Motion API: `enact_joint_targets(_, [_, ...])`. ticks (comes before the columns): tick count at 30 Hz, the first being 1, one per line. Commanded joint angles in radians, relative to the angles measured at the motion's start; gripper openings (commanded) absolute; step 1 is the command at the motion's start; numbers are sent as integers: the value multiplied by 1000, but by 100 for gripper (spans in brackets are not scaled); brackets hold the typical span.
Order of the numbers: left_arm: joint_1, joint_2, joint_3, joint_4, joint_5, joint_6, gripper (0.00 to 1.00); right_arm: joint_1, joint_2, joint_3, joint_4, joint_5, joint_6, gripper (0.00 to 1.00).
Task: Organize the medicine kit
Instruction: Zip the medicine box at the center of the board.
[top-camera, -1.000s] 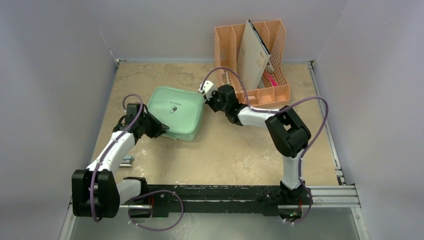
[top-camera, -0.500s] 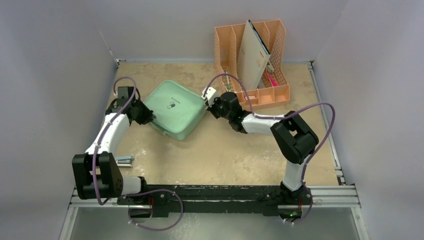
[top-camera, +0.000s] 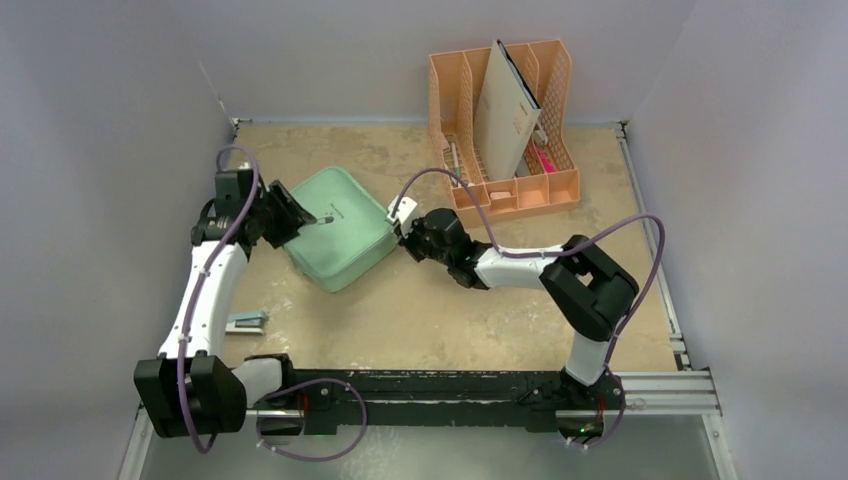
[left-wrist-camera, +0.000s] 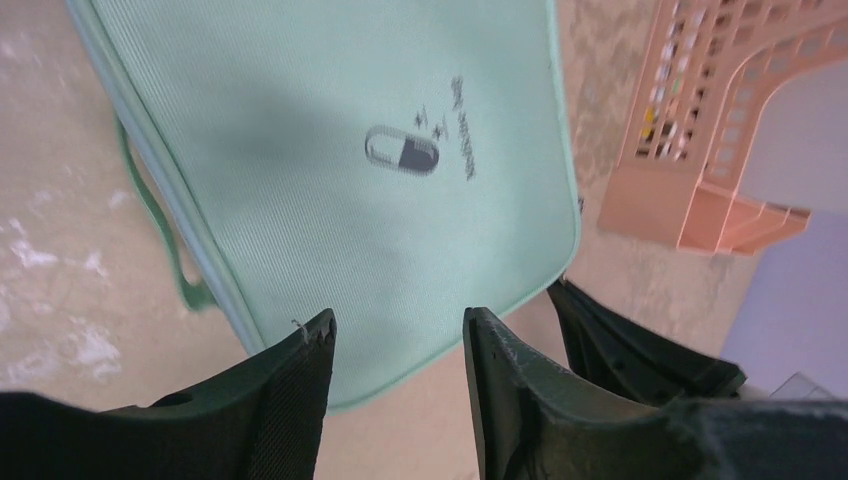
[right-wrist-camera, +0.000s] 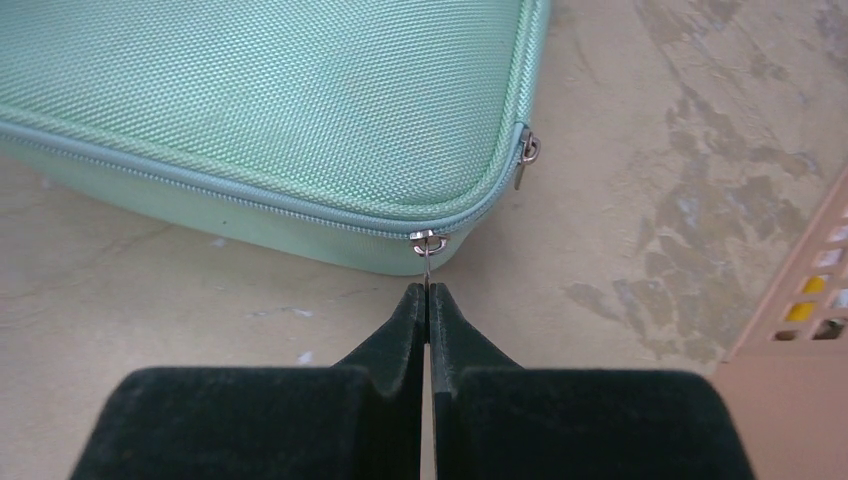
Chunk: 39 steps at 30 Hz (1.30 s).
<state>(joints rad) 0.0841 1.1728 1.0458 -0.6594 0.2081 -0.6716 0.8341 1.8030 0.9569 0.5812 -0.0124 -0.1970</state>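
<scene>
The medicine kit (top-camera: 338, 242) is a mint-green zipped case with a dark pill logo (left-wrist-camera: 401, 152), lying flat and turned diagonally on the table. My left gripper (top-camera: 320, 221) hangs over its left part, and in the left wrist view the left gripper (left-wrist-camera: 398, 325) is open with nothing between its fingers. My right gripper (top-camera: 399, 236) sits at the kit's right corner. In the right wrist view the right gripper (right-wrist-camera: 428, 290) is shut on the small metal zipper pull (right-wrist-camera: 427, 258) at the corner of the medicine kit (right-wrist-camera: 280, 100). A second zipper pull (right-wrist-camera: 524, 160) hangs free nearby.
A peach-orange file organizer (top-camera: 560, 185) stands at the back right, holding an upright beige folder (top-camera: 505, 110) and a pink item (top-camera: 545, 158). A small grey-blue object (top-camera: 247, 320) lies near the left arm. Walls close in the table on the left, back and right.
The left gripper has risen from the kit's left edge to above its lid and opened. The kit has turned and slid toward the near side, with the right gripper moving along at its corner.
</scene>
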Motion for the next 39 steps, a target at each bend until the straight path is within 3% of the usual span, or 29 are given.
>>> enact_joint_targets(1, [3,-53,-123,-29,152,-32,49,55,-75,-7,107,7,60,0])
enact_joint_targets(9, [-6,-118,-212,3,206,-149,51,126,-77,-30,146,88,149,0])
enact_joint_targets(17, [-40,-226,-335,-73,133,-547,51,179,-74,-54,189,110,230,0])
enact_joint_targets(20, [-40,-264,-351,-110,111,-635,53,200,-73,-56,193,120,234,0])
enact_joint_targets(32, [-42,-215,-368,-72,67,-722,56,246,-50,-47,206,141,224,0])
enact_joint_targets(39, [-42,-185,-379,-163,-42,-756,49,245,-58,-51,140,156,159,0])
